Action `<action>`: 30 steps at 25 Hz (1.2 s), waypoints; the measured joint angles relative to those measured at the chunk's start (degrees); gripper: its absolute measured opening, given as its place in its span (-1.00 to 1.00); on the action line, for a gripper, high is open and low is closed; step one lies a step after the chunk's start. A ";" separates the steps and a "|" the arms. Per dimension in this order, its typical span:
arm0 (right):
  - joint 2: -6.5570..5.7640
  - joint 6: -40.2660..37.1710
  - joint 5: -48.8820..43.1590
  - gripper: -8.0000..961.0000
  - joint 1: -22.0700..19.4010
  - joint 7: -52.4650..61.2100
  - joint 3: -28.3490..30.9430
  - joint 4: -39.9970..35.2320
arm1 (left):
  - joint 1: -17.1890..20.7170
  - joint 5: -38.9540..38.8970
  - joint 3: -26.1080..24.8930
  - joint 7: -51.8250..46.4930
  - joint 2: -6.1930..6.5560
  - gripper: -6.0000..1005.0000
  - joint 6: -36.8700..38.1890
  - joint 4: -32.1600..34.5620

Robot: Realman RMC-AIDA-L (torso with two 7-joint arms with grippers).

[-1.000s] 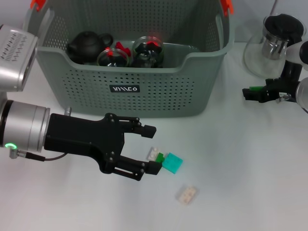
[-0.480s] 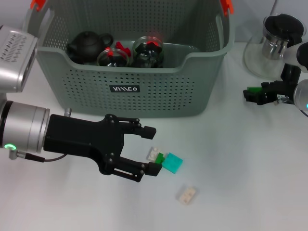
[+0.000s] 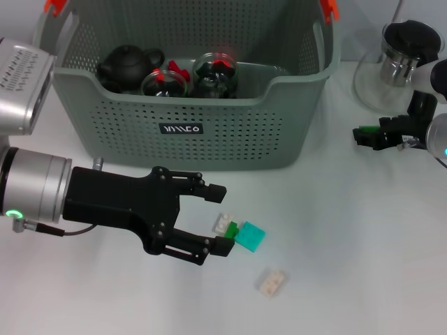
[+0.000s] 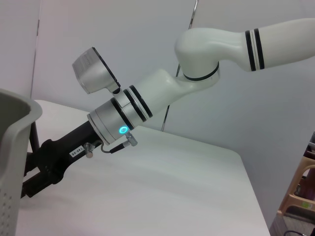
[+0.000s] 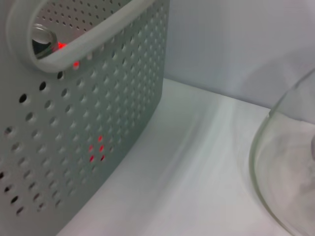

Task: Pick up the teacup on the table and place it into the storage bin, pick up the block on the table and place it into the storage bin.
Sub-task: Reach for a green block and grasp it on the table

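The storage bin (image 3: 188,91) holds a black teapot (image 3: 128,64) and glass cups (image 3: 166,82). The left pincer (image 3: 221,218) gapes wide well above the bench, near the teal block (image 3: 250,236). The right pincer (image 3: 366,135) grips something green.

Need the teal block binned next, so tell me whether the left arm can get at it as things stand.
Probably yes. The left tool hangs open near the teal block, its lower finger still well above it. Only the small white and green pieces sit beside the block, so they might get nudged.
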 joint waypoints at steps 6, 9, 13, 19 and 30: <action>0.02 -0.11 0.00 0.31 0.52 0.04 0.17 -0.04 | -0.03 0.00 0.00 0.00 0.00 0.72 0.00 0.00; 0.06 -0.01 0.00 0.31 0.72 0.19 0.11 -0.05 | -0.04 0.00 0.00 0.00 0.00 0.72 -0.05 0.00; 0.11 0.11 0.00 0.31 1.10 0.24 0.18 -0.05 | -0.05 0.00 0.00 0.00 0.00 0.72 -0.09 0.00; 0.17 1.91 0.00 0.31 2.06 0.14 -0.01 1.76 | -0.15 0.11 0.00 0.00 0.00 0.72 -0.10 0.00; 0.17 3.53 0.00 0.31 2.64 0.02 0.15 2.82 | -0.22 0.18 0.00 0.00 0.00 0.72 -0.19 0.00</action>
